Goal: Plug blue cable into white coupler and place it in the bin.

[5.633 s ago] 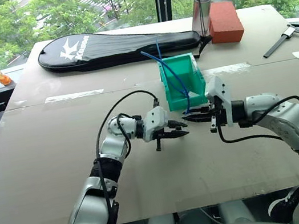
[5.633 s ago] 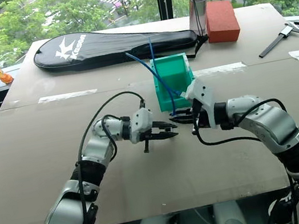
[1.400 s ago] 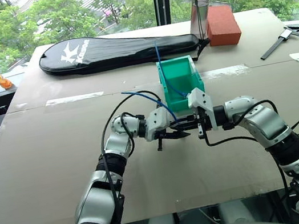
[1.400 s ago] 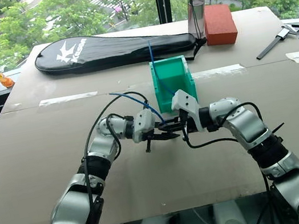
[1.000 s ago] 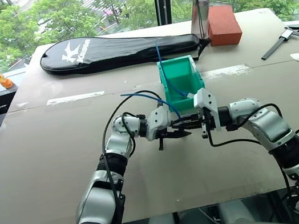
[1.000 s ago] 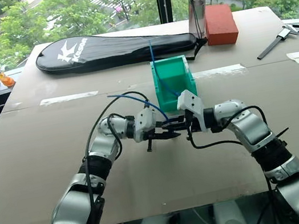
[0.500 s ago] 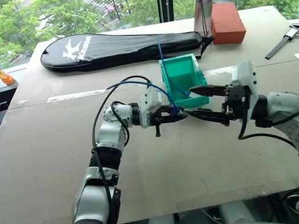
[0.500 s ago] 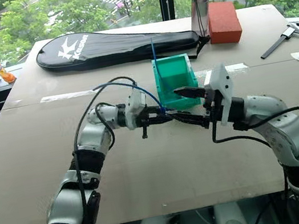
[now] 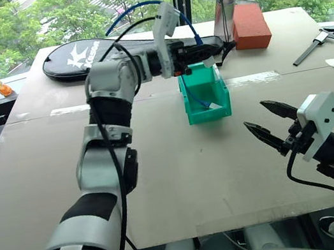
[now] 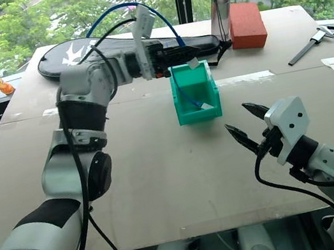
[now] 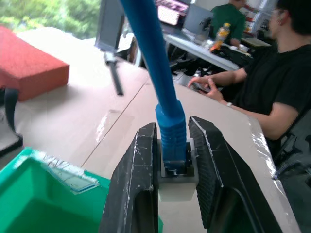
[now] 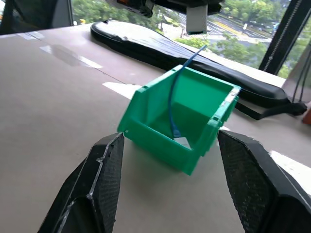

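Observation:
My left gripper [image 9: 200,54] is raised over the back edge of the teal bin [image 9: 207,116], pointing to the right. It is shut on the white coupler [image 11: 176,183], which hangs below its fingertips [image 9: 209,61]. The blue cable [image 11: 164,116] is plugged into the coupler and loops back up over the wrist [image 9: 134,9]. My right gripper [image 9: 256,116] is open and holds nothing. It is apart from the bin, to the bin's near right, and points at it [image 12: 170,138].
A second blue cable [image 12: 171,104] with a white coupler [image 9: 213,105] lies in the bin. Behind it are a black racket bag [image 9: 128,51], a bottle [image 9: 224,5] and a red brick [image 9: 250,23]. A tool [image 9: 312,47] lies far right. People [image 11: 272,73] sit beyond.
My left gripper has risen from table level to above the bin, carrying the coupler and cable. My right gripper has let go, opened and drawn back to the near right.

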You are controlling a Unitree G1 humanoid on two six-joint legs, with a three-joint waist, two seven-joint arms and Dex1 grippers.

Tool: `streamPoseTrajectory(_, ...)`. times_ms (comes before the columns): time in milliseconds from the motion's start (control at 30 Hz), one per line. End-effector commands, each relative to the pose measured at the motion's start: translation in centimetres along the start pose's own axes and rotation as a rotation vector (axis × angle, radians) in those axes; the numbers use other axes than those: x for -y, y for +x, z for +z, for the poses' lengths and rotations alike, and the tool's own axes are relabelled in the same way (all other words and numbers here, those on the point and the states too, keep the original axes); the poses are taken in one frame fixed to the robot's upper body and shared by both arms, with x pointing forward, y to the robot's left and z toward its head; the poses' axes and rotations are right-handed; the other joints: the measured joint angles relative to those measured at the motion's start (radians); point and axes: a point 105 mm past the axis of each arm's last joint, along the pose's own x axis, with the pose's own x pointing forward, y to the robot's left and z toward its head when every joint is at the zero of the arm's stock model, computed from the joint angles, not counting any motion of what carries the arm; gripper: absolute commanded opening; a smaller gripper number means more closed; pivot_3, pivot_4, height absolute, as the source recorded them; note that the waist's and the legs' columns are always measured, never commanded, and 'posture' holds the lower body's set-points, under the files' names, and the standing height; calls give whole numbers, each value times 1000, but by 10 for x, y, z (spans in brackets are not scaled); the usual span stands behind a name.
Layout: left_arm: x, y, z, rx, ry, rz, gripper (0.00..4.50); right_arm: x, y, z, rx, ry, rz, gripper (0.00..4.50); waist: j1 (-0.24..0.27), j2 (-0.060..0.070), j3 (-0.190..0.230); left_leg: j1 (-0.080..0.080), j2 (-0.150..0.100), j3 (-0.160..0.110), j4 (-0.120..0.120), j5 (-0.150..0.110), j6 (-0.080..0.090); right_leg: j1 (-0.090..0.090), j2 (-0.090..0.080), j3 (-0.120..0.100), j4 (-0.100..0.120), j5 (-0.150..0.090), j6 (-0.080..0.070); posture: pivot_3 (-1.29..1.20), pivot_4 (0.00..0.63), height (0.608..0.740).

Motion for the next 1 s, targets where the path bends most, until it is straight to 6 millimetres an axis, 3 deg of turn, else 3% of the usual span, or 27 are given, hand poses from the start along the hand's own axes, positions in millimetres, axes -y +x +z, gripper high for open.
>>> streamPoseTrajectory(33,-16,6,-11,-60,-23,92,432,3,-6,9,35,-54,-56,2917,-3,-1,1,0,0,0,0,0,0,0,0,0,0,0,0,0,150,740)
streamPoseTrajectory(67,-20,8,-14,-71,-28,117,1455,3,-7,8,32,-54,-62,2980,-1,-2,2,-1,0,0,-1,0,0,-1,0,0,0,0,0,0,150,740)
streamPoseTrajectory(167,-22,13,-14,-72,-59,136,2550,3,-10,5,18,-62,-73,2980,3,-3,3,-3,0,0,-1,0,0,-4,0,0,0,0,-1,0,150,740)
streamPoseTrajectory(233,-20,13,-8,-64,-86,136,3514,3,-12,3,12,-68,-79,2980,4,-3,3,-6,0,0,0,0,0,-6,0,0,0,0,-1,0,150,740)
streamPoseTrajectory(267,-20,13,-6,-61,-93,140,4216,3,-12,3,12,-69,-82,2980,4,-3,3,-9,0,0,1,0,0,-8,0,0,0,1,-2,0,150,740)
streamPoseTrajectory(300,-17,9,-1,-62,-120,125,4488,3,-13,2,13,-68,-85,2980,5,-3,3,-10,0,-1,2,0,0,-9,0,0,0,1,-2,0,150,740)
streamPoseTrajectory(467,-9,-19,16,-68,-193,73,4488,2,-14,-2,8,-61,-79,2980,-3,-3,3,-11,0,-1,2,0,0,-10,0,0,0,1,-2,0,150,740)
streamPoseTrajectory(567,-9,-40,21,-55,-114,67,4488,2,-12,-4,11,-53,-67,2980,-8,-2,3,-12,1,-1,2,0,0,-11,0,0,1,1,-2,0,150,740)
streamPoseTrajectory(667,-10,-77,18,22,41,82,4488,4,-11,-8,1,-53,-43,2980,-22,0,2,-11,1,-1,2,0,-1,-11,0,0,1,2,-3,0,150,740)
streamPoseTrajectory(733,-12,-98,6,45,81,123,4488,6,-12,-10,-8,-51,-31,2980,-24,0,2,-8,1,1,0,1,-2,-11,0,5,3,3,-5,0,150,740)
streamPoseTrajectory(1000,-4,-146,-49,85,220,170,4488,16,-17,-16,-48,-54,9,2980,6,-1,2,-8,0,1,3,3,-5,-8,-2,4,2,2,-7,0,150,740)
